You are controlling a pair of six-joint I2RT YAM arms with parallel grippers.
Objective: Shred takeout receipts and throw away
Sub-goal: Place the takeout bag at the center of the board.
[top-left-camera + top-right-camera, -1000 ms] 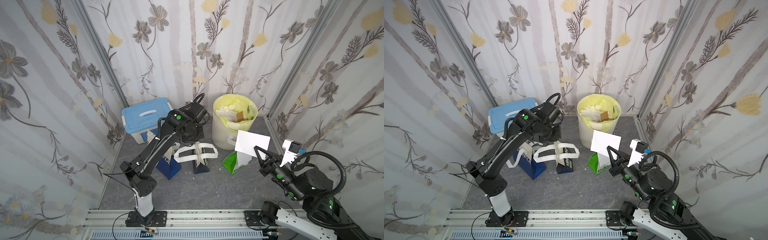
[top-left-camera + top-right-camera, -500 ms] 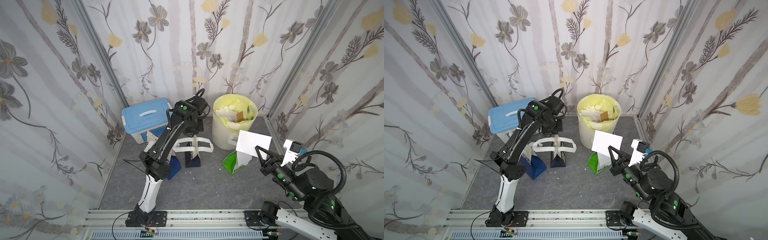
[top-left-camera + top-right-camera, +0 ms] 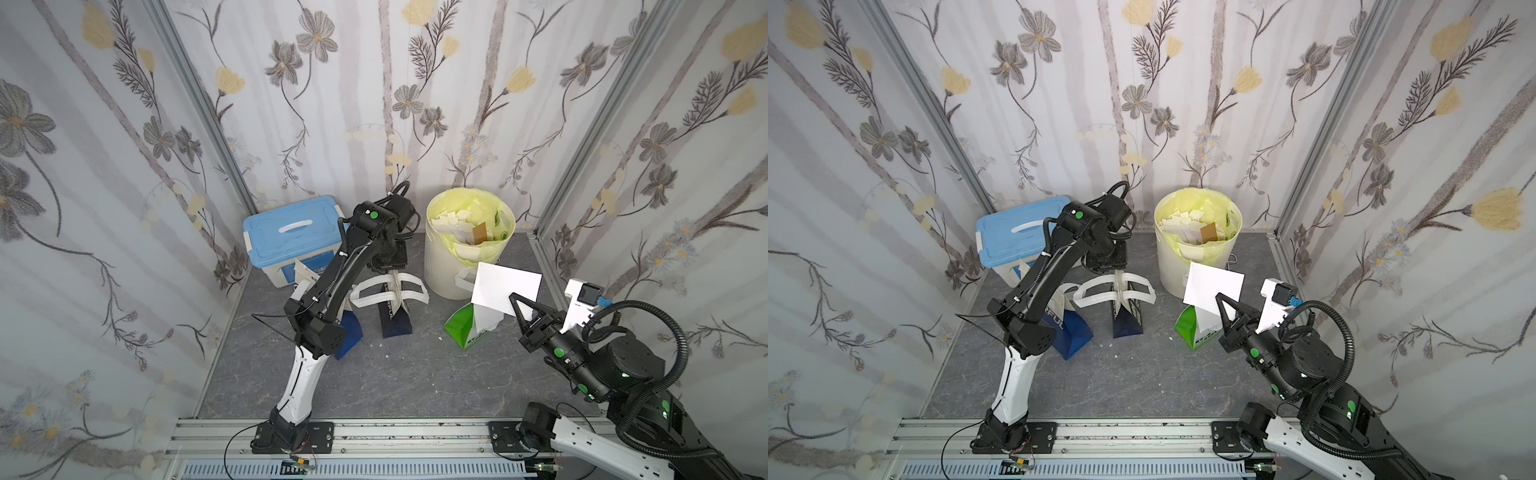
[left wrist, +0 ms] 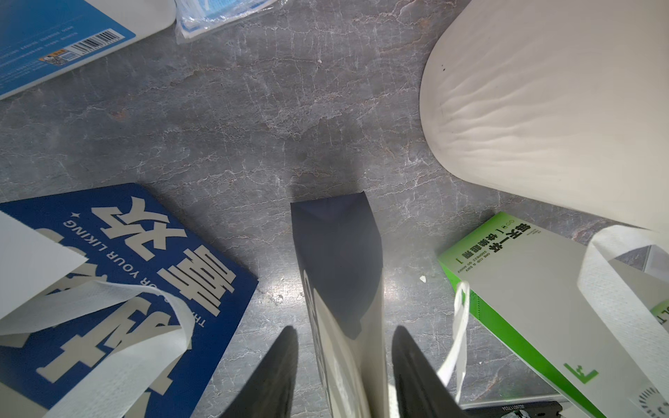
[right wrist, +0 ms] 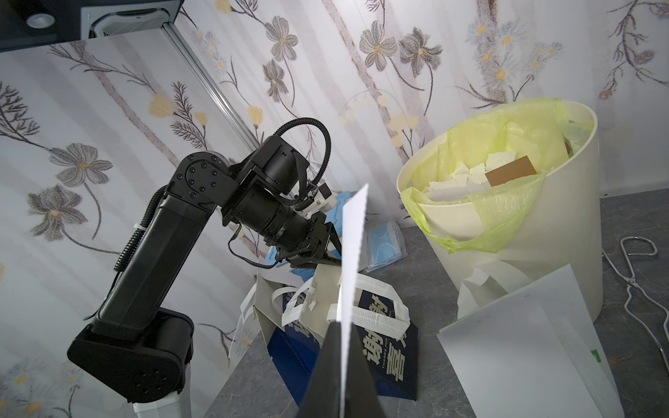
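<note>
Receipt point(image 3: 505, 287), pinched at its lower edge in your closed right gripper point(image 3: 515, 300) beside the bin point(image 3: 440, 276), looks light, thin and easily torn, so take its free edge with your left gripper point(image 4: 344, 327), jaws now apart astride the navy bag point(image 4: 336, 246).

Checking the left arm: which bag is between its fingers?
The navy bag, the middle one; the blue bag and green bag stand outside the left gripper.
</note>
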